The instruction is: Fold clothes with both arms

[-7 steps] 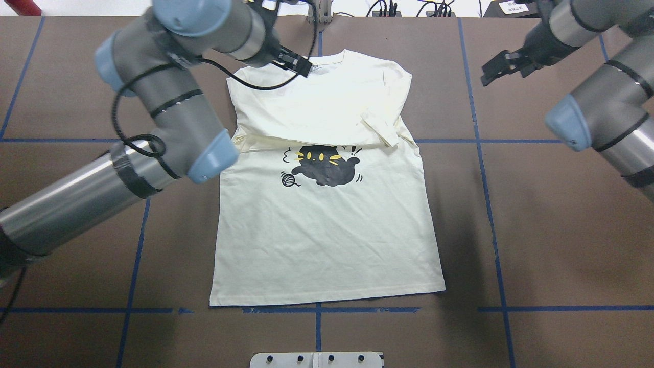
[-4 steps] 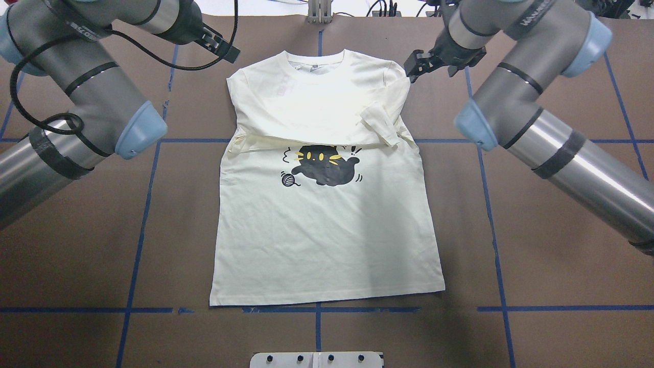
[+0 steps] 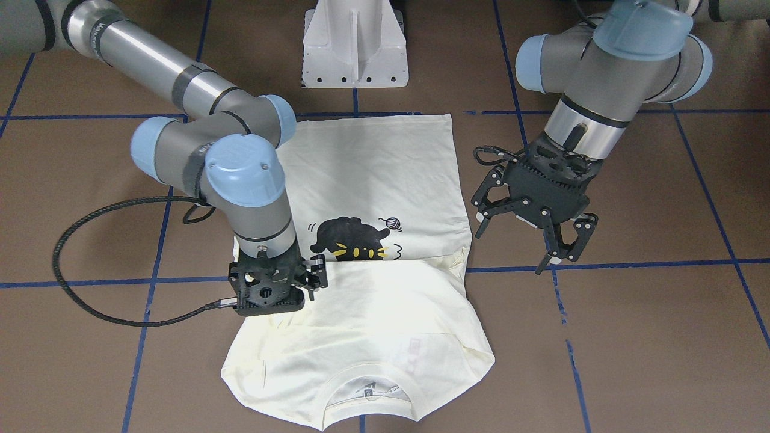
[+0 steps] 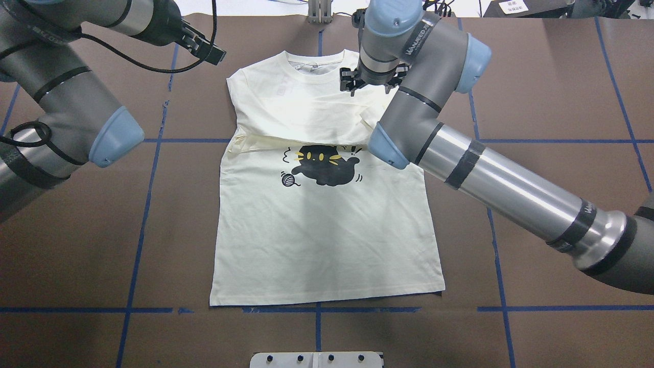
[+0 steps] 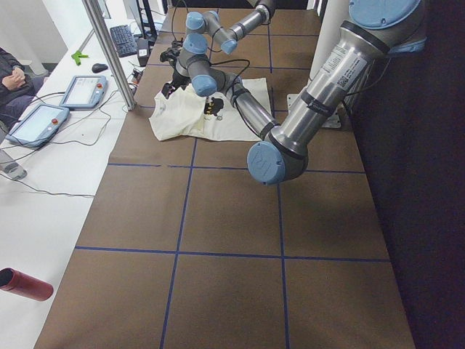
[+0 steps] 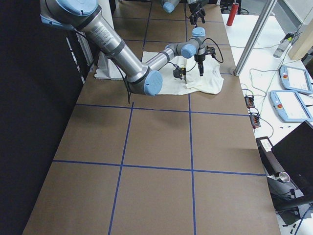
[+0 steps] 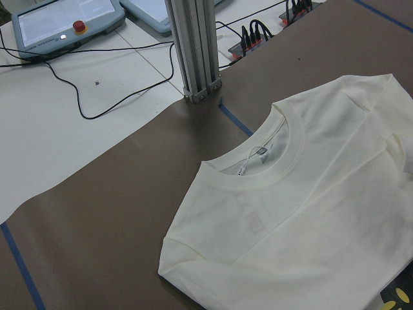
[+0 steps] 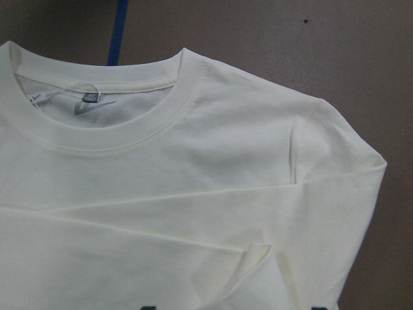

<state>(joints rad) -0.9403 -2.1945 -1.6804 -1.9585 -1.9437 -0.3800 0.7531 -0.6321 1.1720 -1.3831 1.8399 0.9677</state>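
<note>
A brown table [image 4: 536,92] held a cream T-shirt [image 4: 327,240] lying flat, cat print up, sleeves folded across the chest. The right arm [image 4: 490,174] covered one shoulder. The right gripper [image 3: 272,287] pointed down over the cloth with its fingers wide open; whether they were moving could not be told. The left gripper [image 3: 517,246] hung beside the shirt, spread wide and holding nothing.
</note>
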